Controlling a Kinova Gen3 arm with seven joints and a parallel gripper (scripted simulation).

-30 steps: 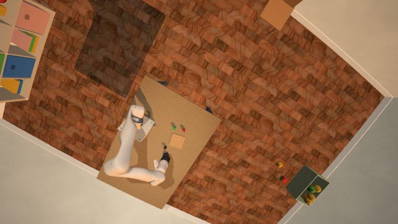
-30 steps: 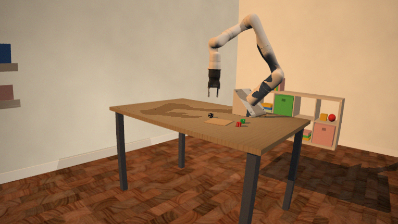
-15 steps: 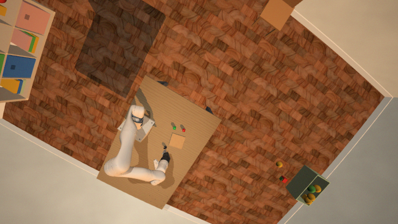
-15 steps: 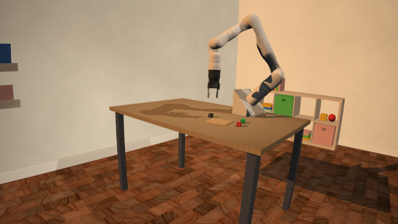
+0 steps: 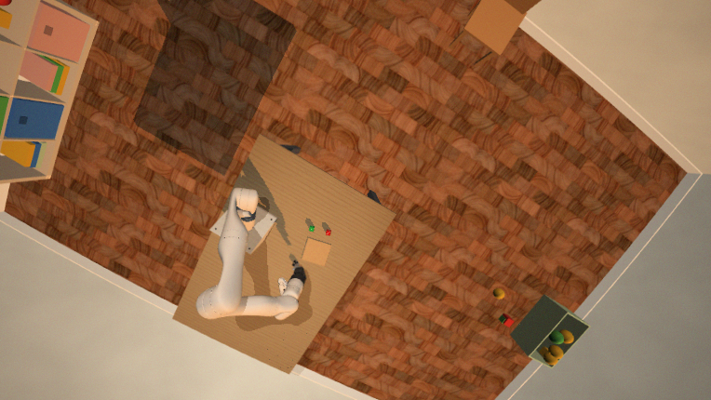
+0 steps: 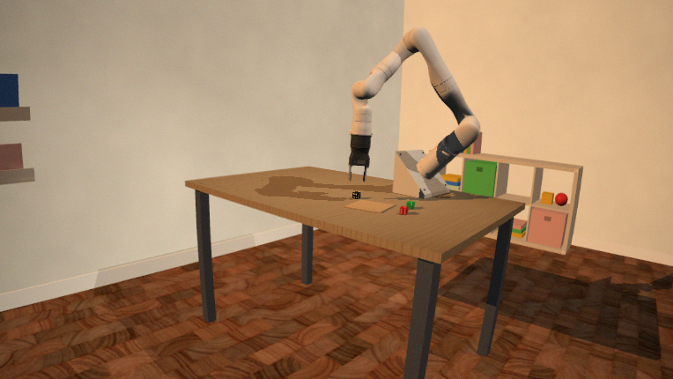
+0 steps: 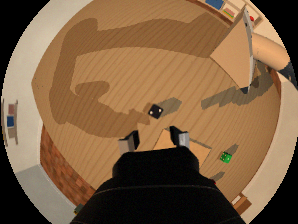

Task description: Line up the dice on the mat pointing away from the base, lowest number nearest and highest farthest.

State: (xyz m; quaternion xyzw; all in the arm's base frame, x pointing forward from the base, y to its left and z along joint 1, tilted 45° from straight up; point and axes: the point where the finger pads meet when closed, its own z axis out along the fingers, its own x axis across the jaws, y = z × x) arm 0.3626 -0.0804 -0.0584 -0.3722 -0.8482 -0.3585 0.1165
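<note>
The wooden table bears a square mat, all dice off it. The gripper hovers, jaws open and empty, above the black die (markings too small to read).

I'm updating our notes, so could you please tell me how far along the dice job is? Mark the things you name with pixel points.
Nothing looks placed: the black die (image 6: 356, 195) (image 7: 156, 111), green die (image 5: 312, 228) (image 6: 410, 204) (image 7: 226, 157) and red die (image 5: 328, 232) (image 6: 403, 210) all lie off the mat (image 5: 316, 251) (image 6: 370, 205) (image 7: 199, 150), which lies flat. Nothing is in hand; the open gripper (image 5: 295, 262) (image 6: 357, 179) (image 7: 154, 134) hangs above the table (image 5: 342, 213) (image 6: 301, 202) (image 7: 120, 65) near the black die. Placing and ordering all three, then withdrawing, remain.
</note>
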